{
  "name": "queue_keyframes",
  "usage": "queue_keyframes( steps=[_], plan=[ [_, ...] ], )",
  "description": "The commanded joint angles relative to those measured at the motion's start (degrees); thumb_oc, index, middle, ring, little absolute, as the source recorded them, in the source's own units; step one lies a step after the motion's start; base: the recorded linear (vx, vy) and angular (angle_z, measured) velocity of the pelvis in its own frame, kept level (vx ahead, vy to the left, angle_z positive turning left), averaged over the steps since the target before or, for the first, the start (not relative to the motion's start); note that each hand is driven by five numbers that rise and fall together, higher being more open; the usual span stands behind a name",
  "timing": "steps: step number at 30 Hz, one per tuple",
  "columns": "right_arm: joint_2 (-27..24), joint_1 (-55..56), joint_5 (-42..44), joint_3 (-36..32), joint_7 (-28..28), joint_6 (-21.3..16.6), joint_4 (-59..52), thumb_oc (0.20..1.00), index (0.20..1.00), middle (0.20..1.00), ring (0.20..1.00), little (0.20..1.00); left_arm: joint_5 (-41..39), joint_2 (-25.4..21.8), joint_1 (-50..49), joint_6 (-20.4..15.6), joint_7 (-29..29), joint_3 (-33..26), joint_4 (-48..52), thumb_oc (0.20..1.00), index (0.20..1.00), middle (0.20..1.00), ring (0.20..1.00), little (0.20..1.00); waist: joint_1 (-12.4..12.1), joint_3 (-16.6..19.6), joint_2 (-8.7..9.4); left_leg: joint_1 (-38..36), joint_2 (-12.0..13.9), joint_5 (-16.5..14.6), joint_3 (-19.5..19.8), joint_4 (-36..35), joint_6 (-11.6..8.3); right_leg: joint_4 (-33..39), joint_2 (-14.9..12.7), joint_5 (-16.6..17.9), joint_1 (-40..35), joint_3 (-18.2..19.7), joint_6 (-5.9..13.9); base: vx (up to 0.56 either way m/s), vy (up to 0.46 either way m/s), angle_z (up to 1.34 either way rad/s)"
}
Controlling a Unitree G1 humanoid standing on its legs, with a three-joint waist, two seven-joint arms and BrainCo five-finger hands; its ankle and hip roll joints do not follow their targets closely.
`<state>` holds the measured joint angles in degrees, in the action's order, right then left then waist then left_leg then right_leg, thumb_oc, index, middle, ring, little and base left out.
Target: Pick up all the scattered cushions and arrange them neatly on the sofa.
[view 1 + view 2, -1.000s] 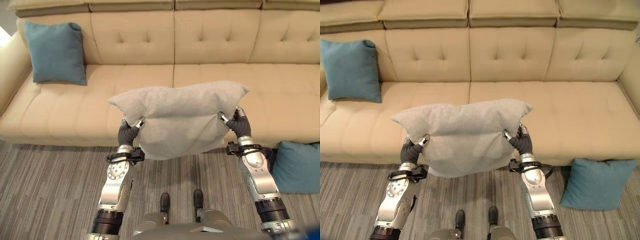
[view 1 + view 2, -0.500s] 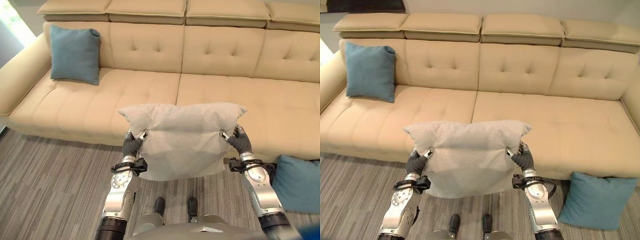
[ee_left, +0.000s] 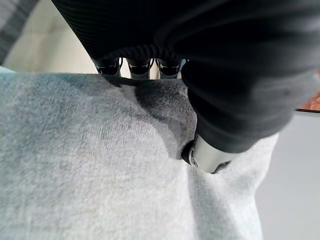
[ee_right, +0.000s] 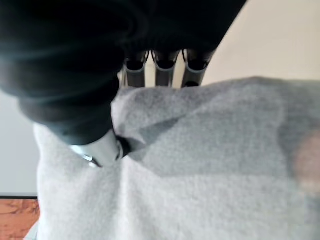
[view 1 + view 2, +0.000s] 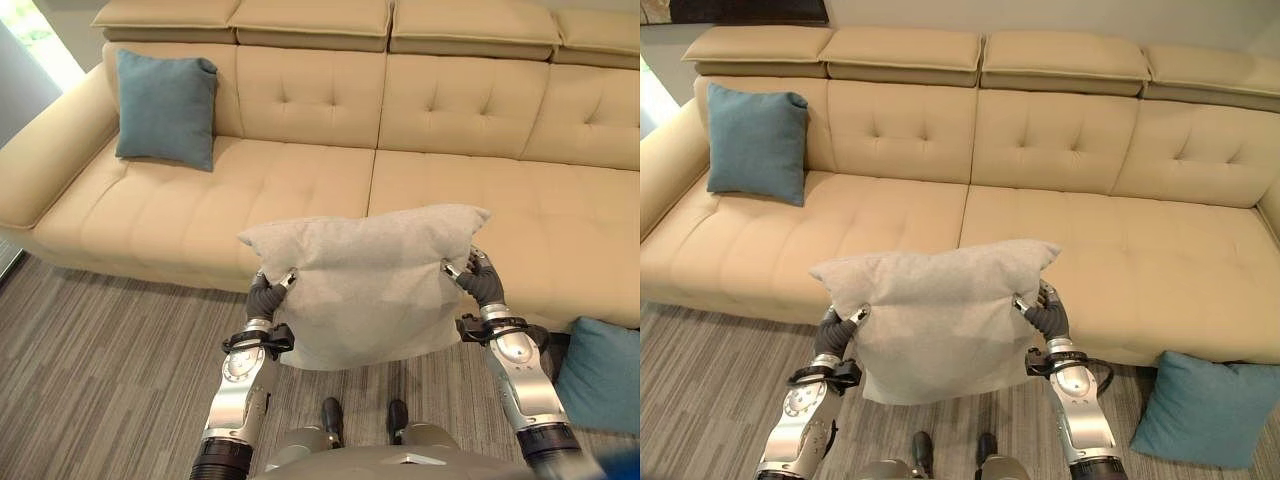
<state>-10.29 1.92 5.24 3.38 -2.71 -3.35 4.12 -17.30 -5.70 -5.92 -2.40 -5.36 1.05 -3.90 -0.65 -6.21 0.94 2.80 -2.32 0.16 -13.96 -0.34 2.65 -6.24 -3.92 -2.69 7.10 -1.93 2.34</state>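
A: What's moved since 0.5 s ago?
B: The whole view is shifted, so more of the sofa (image 5: 1120,250) back and headrests is seen. The grey cushion (image 5: 940,315) is still held up between both hands, in front of the seat edge, approx. at the middle seam.

A: Hand state?
B: The left hand (image 5: 264,294) is clamped on the cushion's left side, thumb pressed into the fabric on one face, fingers (image 3: 140,67) wrapped over the edge. Same for the right hand (image 5: 1045,312) on the right side, thumb dug in, fingers (image 4: 162,67) curled behind.

A: Other cushions?
B: One teal cushion (image 5: 165,108) is propped upright at the sofa's left end, against the backrest, near the armrest. A 2nd teal cushion (image 5: 1210,405) is seen on the striped floor (image 5: 100,350), leaning against the sofa front at the right.
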Motion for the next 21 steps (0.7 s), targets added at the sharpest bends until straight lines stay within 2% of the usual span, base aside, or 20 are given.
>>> queue_keyframes(
  steps=[1, 3, 4, 5, 6, 9, 12, 14, 16, 17, 19, 20, 21],
  plan=[
    [1.8, -6.1, 0.3, -1.5, 0.2, -4.9, -4.3, 0.2, 0.2, 0.2, 0.2, 0.2, 0.3, -0.9, 2.7, -4.5, 0.7, -0.4, 5.9, 0.2, 0.2, 0.2, 0.2, 0.2, -1.7, 3.1, 1.32, -0.1, 0.2, -0.2, 6.0, -1.1, -2.7, 2.0, 2.3, 7.5, -9.7, 3.5, 3.91, 0.09, 0.162, -0.32],
    [2.5, -6.8, 0.1, -0.7, 0.5, -5.2, -4.9, 0.2, 0.2, 0.2, 0.2, 0.2, 0.3, -1.3, 3.1, -4.4, 0.7, -0.3, 5.9, 0.2, 0.2, 0.2, 0.2, 0.2, -2.2, 2.7, 0.43, -1.1, 0.2, 0.0, 6.3, -2.1, -2.11, -4.1, 2.0, 8.3, -7.3, 3.4, 4.72, 0.09, 0.181, -0.58],
    [3.1, -6.9, 0.1, 0.6, 0.8, -5.6, -5.9, 0.2, 0.2, 0.2, 0.2, 0.2, 0.4, -1.7, 3.5, -4.6, 0.4, 0.0, 5.7, 0.2, 0.2, 0.2, 0.2, 0.2, -2.0, 1.9, -0.89, -2.8, 0.7, 0.2, 6.8, -2.9, -1.85, -11.1, 2.1, 9.6, -3.7, 2.7, 5.59, 0.15, 0.174, -0.65],
    [3.3, -6.5, -0.3, 0.8, 0.9, -5.8, -6.7, 0.2, 0.2, 0.2, 0.2, 0.2, 0.4, -1.4, 3.6, -4.7, 0.5, 0.6, 5.6, 0.2, 0.2, 0.2, 0.2, 0.2, -1.3, 1.7, -1.26, -4.0, 0.6, 0.1, 8.0, -2.9, -1.81, -10.9, 3.4, 9.1, -1.1, 3.0, 4.81, 0.13, 0.123, -0.54],
    [3.2, -6.5, -0.3, 0.8, 0.9, -5.8, -6.8, 0.2, 0.2, 0.2, 0.2, 0.2, 0.4, -1.4, 3.6, -4.7, 0.5, 0.6, 5.6, 0.2, 0.2, 0.2, 0.2, 0.2, -1.2, 1.6, -1.27, -4.2, 0.6, 0.0, 8.1, -3.0, -1.81, -11.0, 3.3, 9.0, -1.2, 2.9, 4.81, 0.14, 0.036, -0.21],
    [3.1, -6.2, -0.3, 1.2, 0.5, -5.8, -6.3, 0.2, 0.2, 0.2, 0.2, 0.2, 0.8, -1.1, 3.3, -4.7, 0.6, 1.5, 5.5, 0.2, 0.2, 0.2, 0.2, 0.2, -0.1, 0.9, -1.19, -6.6, 0.0, -1.1, 9.6, -3.9, -1.43, -4.9, 4.7, 7.9, 0.8, 3.5, 3.66, 0.13, -0.013, 0.13],
    [2.2, -5.6, -0.8, 1.4, 0.1, -5.6, -6.2, 0.2, 0.2, 0.2, 0.2, 0.2, 0.9, -1.1, 3.9, -4.5, 0.1, 2.3, 5.7, 0.2, 0.2, 0.2, 0.2, 0.2, 1.5, -0.2, -0.71, -8.5, -0.8, -2.0, 12.3, -4.4, -1.31, 0.0, 6.6, 9.5, 4.8, 6.6, 3.82, 0.13, -0.038, 0.14],
    [2.0, -5.2, -0.6, 1.4, 0.0, -5.7, -6.1, 0.2, 0.2, 0.2, 0.2, 0.2, 0.5, -1.0, 4.3, -4.6, 0.6, 2.9, 5.6, 0.2, 0.2, 0.2, 0.2, 0.2, 1.8, -0.1, -0.05, -9.1, -1.0, -3.0, 12.9, -4.3, -1.48, 2.6, 5.8, 10.1, 2.8, 6.7, 3.71, 0.08, -0.084, 0.67],
    [2.1, -4.9, -0.8, 0.9, -0.2, -6.1, -5.8, 0.2, 0.2, 0.2, 0.2, 0.2, 0.5, -0.3, 4.5, -4.8, 0.8, 3.1, 5.7, 0.2, 0.2, 0.2, 0.2, 0.2, 1.9, 0.4, 0.42, -8.6, -0.7, -2.6, 13.9, -2.9, -2.04, 3.1, 6.6, 10.3, 1.9, 8.5, 2.85, 0.08, -0.127, 0.9],
    [1.9, -4.8, -0.7, 0.3, -0.3, -6.1, -5.6, 0.2, 0.2, 0.2, 0.2, 0.2, 0.2, -0.3, 4.5, -4.9, 0.9, 3.1, 5.7, 0.2, 0.2, 0.2, 0.2, 0.2, 2.1, 0.7, 0.54, -8.5, -0.3, -2.7, 14.2, -2.2, -2.49, 3.8, 6.4, 10.2, 1.2, 8.2, 2.56, 0.11, -0.153, 0.58],
    [1.7, -4.2, -0.4, -0.5, -0.5, -6.4, -5.5, 0.2, 0.2, 0.2, 0.2, 0.2, 0.0, -0.1, 4.5, -5.0, 1.3, 3.6, 5.6, 0.2, 0.2, 0.2, 0.2, 0.2, 2.6, 1.2, 1.11, -7.2, 0.7, -3.1, 14.1, 1.6, -3.54, 5.3, 5.7, 9.7, -0.7, 6.6, 1.78, 0.14, -0.221, 0.52],
    [0.6, -3.9, -0.1, -2.2, -0.8, -6.3, -5.0, 0.2, 0.2, 0.2, 0.2, 0.2, -0.4, 0.1, 5.3, -4.8, 1.4, 4.3, 5.4, 0.2, 0.2, 0.2, 0.2, 0.2, 3.2, 0.8, 2.34, -2.0, 2.2, -1.7, 13.2, 11.4, -4.69, 7.4, 4.5, 9.6, -3.5, 4.5, 0.78, 0.11, -0.216, 0.76],
    [0.6, -3.9, -0.1, -2.2, -0.8, -6.3, -5.0, 0.2, 0.2, 0.2, 0.2, 0.2, -0.4, 0.1, 5.3, -4.8, 1.4, 4.3, 5.4, 0.2, 0.2, 0.2, 0.2, 0.2, 3.3, 0.9, 2.32, -1.8, 2.2, -1.7, 13.3, 11.7, -4.7, 7.4, 4.5, 9.7, -3.5, 4.4, 0.78, 0.09, -0.177, 1.0]
  ],
)
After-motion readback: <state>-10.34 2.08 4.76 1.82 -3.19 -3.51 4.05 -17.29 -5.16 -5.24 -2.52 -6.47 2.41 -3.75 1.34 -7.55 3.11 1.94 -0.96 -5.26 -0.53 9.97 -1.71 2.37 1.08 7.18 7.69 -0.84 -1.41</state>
